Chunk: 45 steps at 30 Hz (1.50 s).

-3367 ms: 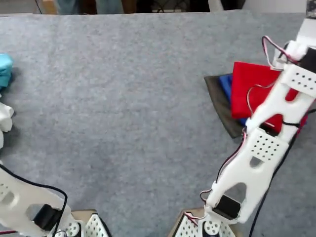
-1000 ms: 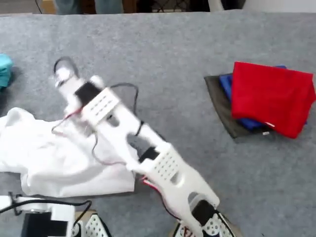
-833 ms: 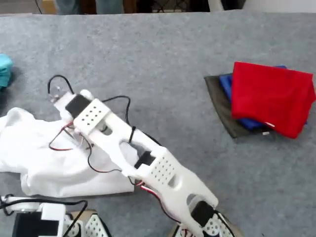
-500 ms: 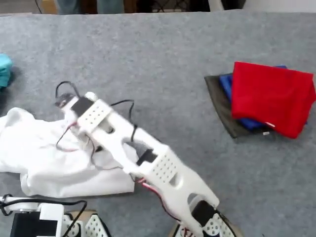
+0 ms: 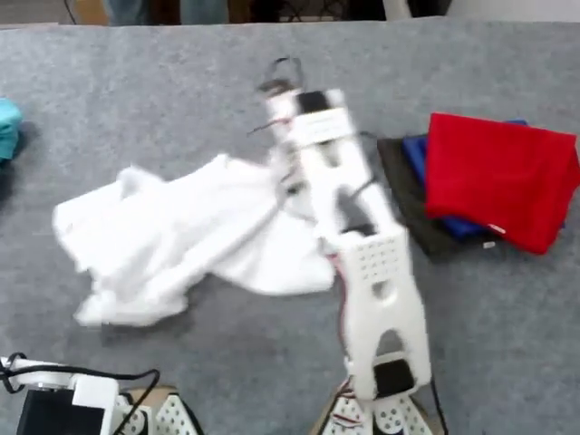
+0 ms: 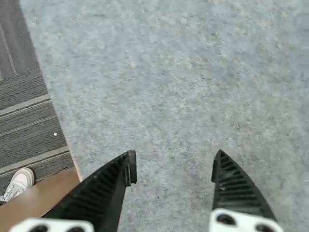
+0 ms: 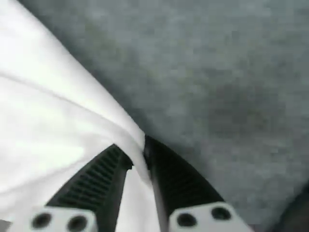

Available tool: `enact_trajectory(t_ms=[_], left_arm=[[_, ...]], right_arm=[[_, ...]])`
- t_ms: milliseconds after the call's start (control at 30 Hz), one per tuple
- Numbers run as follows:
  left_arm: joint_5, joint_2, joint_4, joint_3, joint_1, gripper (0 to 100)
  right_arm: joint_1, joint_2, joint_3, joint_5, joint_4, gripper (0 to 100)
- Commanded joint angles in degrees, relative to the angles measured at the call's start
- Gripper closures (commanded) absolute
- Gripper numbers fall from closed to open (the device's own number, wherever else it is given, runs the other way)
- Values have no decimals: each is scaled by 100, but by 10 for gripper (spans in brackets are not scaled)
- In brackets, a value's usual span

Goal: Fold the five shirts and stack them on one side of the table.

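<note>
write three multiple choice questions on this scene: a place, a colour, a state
1. Where on the table is the stack? A right side B left side C centre
2. What colour is its top shirt? A red B teal C white
3. The right gripper is: A open B shut on the white shirt C shut on the top shirt
1 A, it lies at the right edge; 2 A, red lies uppermost; 3 B, white cloth is pinched between its jaws.

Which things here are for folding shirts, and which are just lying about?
For the job: white shirt, red shirt, blue shirt, dark shirt, teal shirt, right jaws pinching the white one.
Just there: grey table cover, carpet floor, open left jaws.
</note>
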Motion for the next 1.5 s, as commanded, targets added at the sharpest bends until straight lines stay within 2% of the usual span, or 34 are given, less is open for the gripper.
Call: enact_trajectory(t_ms=[0, 167, 233, 367, 500, 733, 833, 933, 1033, 1100, 1200, 1267, 1367, 1433, 1467], left_arm=[[-88, -18, -44, -13, 251, 730], [-79, -18, -44, -13, 418, 730], [-79, -18, -53, -4, 418, 730], [-79, -9, -79, -4, 391, 730], [-79, -9, -79, -4, 382, 730], [-62, -9, -88, 4, 391, 730], [-62, -9, -141, 119, 426, 730], [-79, -9, -255, 268, 470, 730], [-88, -9, -237, 303, 470, 730], [-88, -9, -220, 303, 497, 730], [-88, -9, -229, 303, 505, 730], [-88, -9, -237, 303, 505, 730], [-88, -9, -237, 303, 505, 730], [-79, -9, -246, 303, 514, 730], [-79, -9, -246, 303, 514, 730]], right_arm=[[545, -374, -505, 290, -123, 935], [633, -409, -971, 343, -97, 658], [527, -409, -1235, 316, -97, 603], [114, -409, -2026, 299, 431, 635], [-589, -409, -2853, 255, 879, 702], [-2312, -374, -2730, -818, 870, 805], [-3033, -374, -2255, -1055, 870, 766], [-3560, -365, -1569, -1222, 844, 672], [-3903, -303, -734, -1213, 519, 599], [-3947, -180, -338, -1204, 132, 589], [-3912, 22, -163, -1213, -237, 632], [-3851, 40, -295, -1204, -264, 755], [-3842, 57, -743, -1187, -220, 995], [-3815, 40, -1051, -1196, -18, 945], [-3815, 40, -1244, -1196, 62, 958]])
